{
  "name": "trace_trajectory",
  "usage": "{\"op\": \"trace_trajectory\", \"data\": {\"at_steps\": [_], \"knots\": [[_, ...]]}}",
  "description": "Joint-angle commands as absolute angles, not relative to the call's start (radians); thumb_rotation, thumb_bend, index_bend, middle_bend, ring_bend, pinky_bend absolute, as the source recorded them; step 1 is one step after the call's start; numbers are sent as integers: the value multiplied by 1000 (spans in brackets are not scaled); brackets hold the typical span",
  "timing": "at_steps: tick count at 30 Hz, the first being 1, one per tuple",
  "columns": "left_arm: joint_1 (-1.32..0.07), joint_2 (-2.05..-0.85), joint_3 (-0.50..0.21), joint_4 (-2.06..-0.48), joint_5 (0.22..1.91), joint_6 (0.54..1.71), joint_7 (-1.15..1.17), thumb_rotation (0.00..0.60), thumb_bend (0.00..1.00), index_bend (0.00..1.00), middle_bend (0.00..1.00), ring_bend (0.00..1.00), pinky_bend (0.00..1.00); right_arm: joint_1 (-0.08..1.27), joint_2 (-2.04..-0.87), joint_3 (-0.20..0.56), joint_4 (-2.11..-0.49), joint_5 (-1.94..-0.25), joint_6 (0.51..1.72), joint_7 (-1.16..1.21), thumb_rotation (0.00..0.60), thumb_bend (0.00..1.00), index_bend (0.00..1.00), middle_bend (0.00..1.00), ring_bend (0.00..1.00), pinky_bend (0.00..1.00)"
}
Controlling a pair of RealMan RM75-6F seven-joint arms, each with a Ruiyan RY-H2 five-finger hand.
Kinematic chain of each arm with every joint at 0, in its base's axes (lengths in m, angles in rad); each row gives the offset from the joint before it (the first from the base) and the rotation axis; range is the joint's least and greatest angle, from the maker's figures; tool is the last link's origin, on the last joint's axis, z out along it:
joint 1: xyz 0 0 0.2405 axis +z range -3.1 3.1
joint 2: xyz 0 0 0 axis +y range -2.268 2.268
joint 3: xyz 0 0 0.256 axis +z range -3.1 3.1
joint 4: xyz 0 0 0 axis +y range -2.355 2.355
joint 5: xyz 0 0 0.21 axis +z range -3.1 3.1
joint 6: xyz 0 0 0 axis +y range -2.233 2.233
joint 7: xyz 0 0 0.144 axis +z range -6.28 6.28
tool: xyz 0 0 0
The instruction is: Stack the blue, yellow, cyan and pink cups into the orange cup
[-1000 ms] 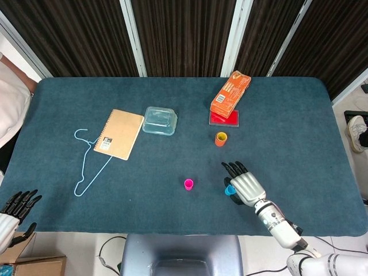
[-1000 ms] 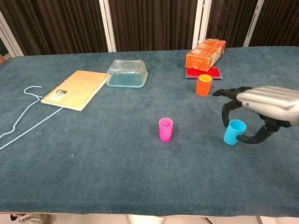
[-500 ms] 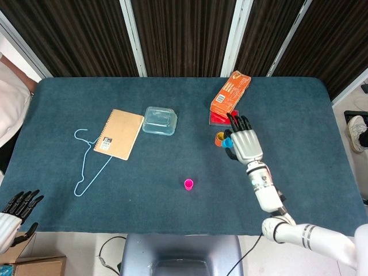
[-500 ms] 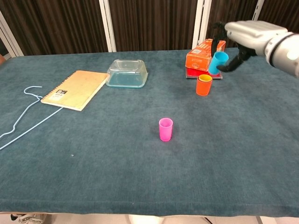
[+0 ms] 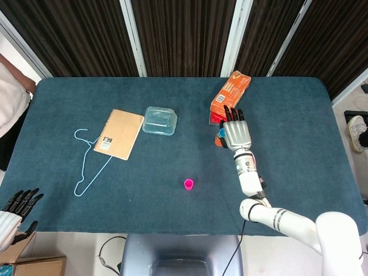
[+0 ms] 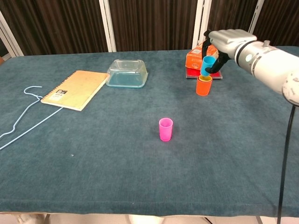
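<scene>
Chest view: the cyan cup (image 6: 208, 64) is gripped in the right hand (image 6: 227, 38), held just above the orange cup (image 6: 203, 85), which has a yellow rim (image 6: 204, 78) showing inside it. The orange box (image 6: 205, 54) and red pad (image 6: 204, 73) sit right behind that hand. The pink cup (image 6: 165, 129) is parked well apart, nearer the table's front edge and to the hand's left. The left hand (image 5: 15, 208) is seen off the table's near corner, holding nothing, fingers apart.
</scene>
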State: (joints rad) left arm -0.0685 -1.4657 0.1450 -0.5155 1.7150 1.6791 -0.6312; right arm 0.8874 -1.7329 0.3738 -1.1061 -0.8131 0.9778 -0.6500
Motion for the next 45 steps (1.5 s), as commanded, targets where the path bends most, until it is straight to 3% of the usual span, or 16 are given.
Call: {"op": "trace_trajectory", "data": {"at_steps": [1,8,11,13,14,18,23,27,34,45], "knots": [[-68,-1465,144,-517,1714,1679,-630,600,434,0,0,0,76,900,-1754,367,-1081,-794,970,-663,600,452,632,52,0,118],[-69,-1464,144,-517,1713,1676,-634,600,433,0,0,0,76,903,-1778,353,-1029,-763,957,-677,600,452,593,52,0,118],[-69,-1464,144,-517,1712,1676,-636,600,434,0,0,0,76,902,-1771,351,-1035,-733,927,-685,600,451,425,37,0,109],[-69,-1463,142,-517,1711,1676,-638,600,434,0,0,0,75,892,-1747,351,-1079,-750,918,-652,600,451,203,3,0,66],[-69,-1463,141,-517,1710,1675,-639,600,434,0,0,0,76,884,-1732,348,-1108,-770,921,-630,600,451,150,0,0,51],[-69,-1464,141,-516,1710,1676,-639,600,434,0,0,0,76,833,-1643,308,-1289,-894,962,-551,600,452,116,0,0,39],[-69,-1465,144,-517,1715,1682,-634,600,434,0,0,0,76,769,-1518,222,-1570,-1038,959,-460,600,452,174,0,0,28],[-66,-1464,144,-518,1715,1690,-633,600,435,0,0,0,76,755,-1476,143,-1680,-1113,937,-472,600,452,226,0,0,22],[-62,-1461,143,-514,1715,1704,-644,600,434,0,0,0,76,762,-1524,91,-1682,-1121,932,-534,600,451,293,0,0,10],[-59,-1458,137,-506,1707,1705,-669,600,434,0,0,0,76,796,-1626,127,-1563,-1023,935,-579,600,451,412,0,0,14]]}}
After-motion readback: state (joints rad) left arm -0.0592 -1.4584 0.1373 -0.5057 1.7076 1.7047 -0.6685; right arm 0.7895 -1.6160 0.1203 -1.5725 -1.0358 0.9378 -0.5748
